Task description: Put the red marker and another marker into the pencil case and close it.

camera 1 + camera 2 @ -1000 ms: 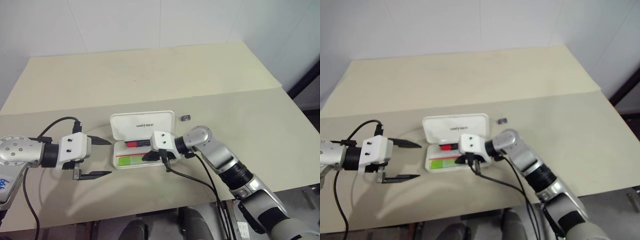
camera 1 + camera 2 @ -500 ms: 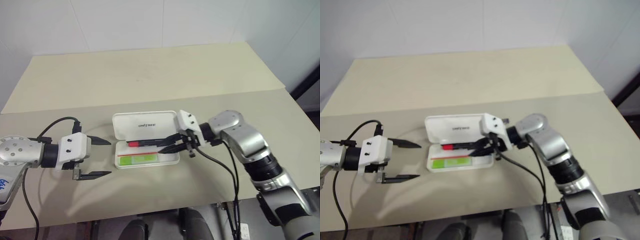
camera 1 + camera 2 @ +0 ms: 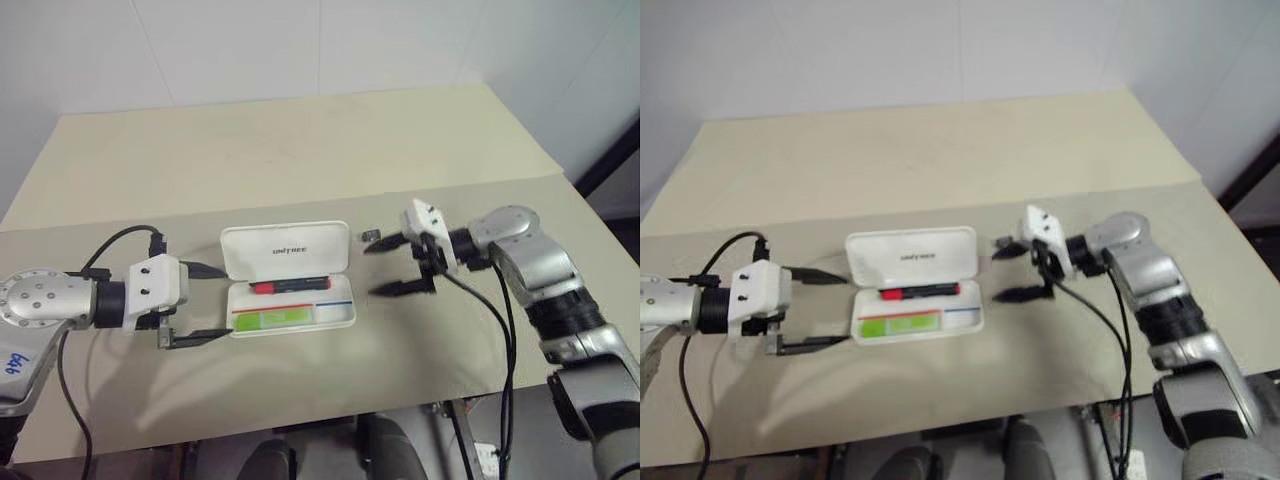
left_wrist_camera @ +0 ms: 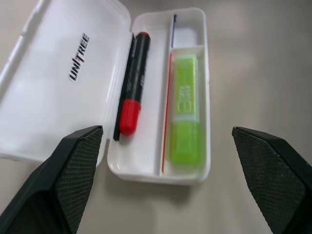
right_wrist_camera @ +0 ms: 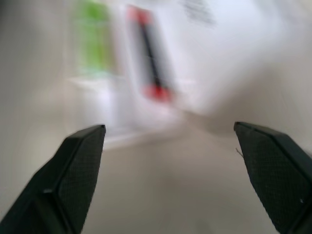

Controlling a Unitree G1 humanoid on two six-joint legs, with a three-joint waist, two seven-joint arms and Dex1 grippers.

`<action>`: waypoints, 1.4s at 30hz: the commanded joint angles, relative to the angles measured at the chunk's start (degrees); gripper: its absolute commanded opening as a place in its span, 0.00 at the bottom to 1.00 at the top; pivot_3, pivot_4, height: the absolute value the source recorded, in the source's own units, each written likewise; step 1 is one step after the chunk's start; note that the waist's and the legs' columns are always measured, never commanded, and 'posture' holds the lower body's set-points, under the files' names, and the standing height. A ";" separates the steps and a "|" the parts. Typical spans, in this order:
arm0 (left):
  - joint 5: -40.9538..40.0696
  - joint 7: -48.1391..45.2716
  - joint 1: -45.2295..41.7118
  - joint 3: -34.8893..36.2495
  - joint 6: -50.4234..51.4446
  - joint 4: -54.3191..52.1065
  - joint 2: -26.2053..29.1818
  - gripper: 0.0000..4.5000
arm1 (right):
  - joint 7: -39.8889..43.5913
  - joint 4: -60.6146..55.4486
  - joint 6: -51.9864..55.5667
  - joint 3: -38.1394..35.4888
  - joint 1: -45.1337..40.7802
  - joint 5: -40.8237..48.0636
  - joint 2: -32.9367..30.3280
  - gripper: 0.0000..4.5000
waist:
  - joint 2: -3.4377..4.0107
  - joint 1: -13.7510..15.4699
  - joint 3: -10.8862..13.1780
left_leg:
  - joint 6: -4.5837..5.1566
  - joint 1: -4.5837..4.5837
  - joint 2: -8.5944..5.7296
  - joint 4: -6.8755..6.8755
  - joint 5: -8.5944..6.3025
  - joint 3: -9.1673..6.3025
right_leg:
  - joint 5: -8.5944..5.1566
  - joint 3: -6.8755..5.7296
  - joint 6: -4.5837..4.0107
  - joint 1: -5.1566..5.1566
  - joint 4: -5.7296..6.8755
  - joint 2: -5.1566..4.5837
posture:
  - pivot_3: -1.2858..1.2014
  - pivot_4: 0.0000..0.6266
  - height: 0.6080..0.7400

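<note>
The pencil case (image 3: 288, 290) lies open at frame centre on the counter (image 3: 300, 160), the red marker (image 3: 290, 286) and green highlighter (image 3: 274, 319) inside. Both the left gripper (image 3: 205, 303) and right gripper (image 3: 388, 265) spread their fingers wide, empty. The hard-plastic lid looks light, probably slippery: push its far edge.

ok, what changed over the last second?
The right gripper let go of the red marker, opened and pulled back to the right, clear of the case; it now hangs open beside the small grey block. The red marker lies in the case's rear slot. Unchanged: green highlighter in the front slot, lid up, left gripper open at the case's left end.
</note>
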 commanded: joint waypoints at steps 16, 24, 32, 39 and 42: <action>-6.42 12.46 -0.68 0.49 14.16 -12.14 -7.59 1.00 | -5.39 35.20 -20.07 -2.07 -15.74 -10.30 8.62 0.99 | 0.01 -0.20 0.00 | -0.02 -0.01 0.02 0.02 0.01 -0.02 | 0.05 0.00 -0.01 0.00 -0.08 -0.01 | 0.52 0.24 1.00; -6.45 13.23 0.37 0.46 14.62 -13.41 -8.16 1.00 | -8.73 44.26 -23.88 -2.30 -19.53 -14.63 9.94 0.99 | 0.01 -0.34 0.00 | -0.02 -0.01 0.01 0.02 0.01 -0.04 | 0.05 0.01 -0.01 0.00 -0.09 -0.02 | 0.52 0.24 1.00; -6.26 13.74 0.60 0.31 14.29 -13.79 -8.27 1.00 | -10.69 48.01 -25.03 -1.71 -20.41 -19.06 10.23 0.99 | 0.01 -0.40 0.00 | -0.03 -0.01 0.01 0.02 0.01 -0.03 | 0.05 0.01 -0.01 0.00 -0.08 -0.02 | 0.52 0.24 1.00; -6.44 14.23 -0.07 0.17 14.68 -14.20 -8.13 1.00 | -12.40 49.67 -25.11 -2.05 -21.07 -21.46 12.21 0.99 | 0.01 -0.61 0.00 | -0.04 0.03 0.01 0.08 0.02 -0.04 | 0.06 0.04 -0.02 0.01 0.01 -0.01 | 0.52 0.24 1.00; -6.62 14.46 0.10 0.41 14.99 -14.67 -8.10 1.00 | -13.22 50.03 -24.89 -2.46 -21.40 -21.91 13.15 0.99 | 0.01 -1.13 0.00 | -0.06 0.06 0.01 0.13 0.03 -0.04 | 0.08 0.10 -0.05 0.01 0.08 -0.01 | 0.52 0.24 1.00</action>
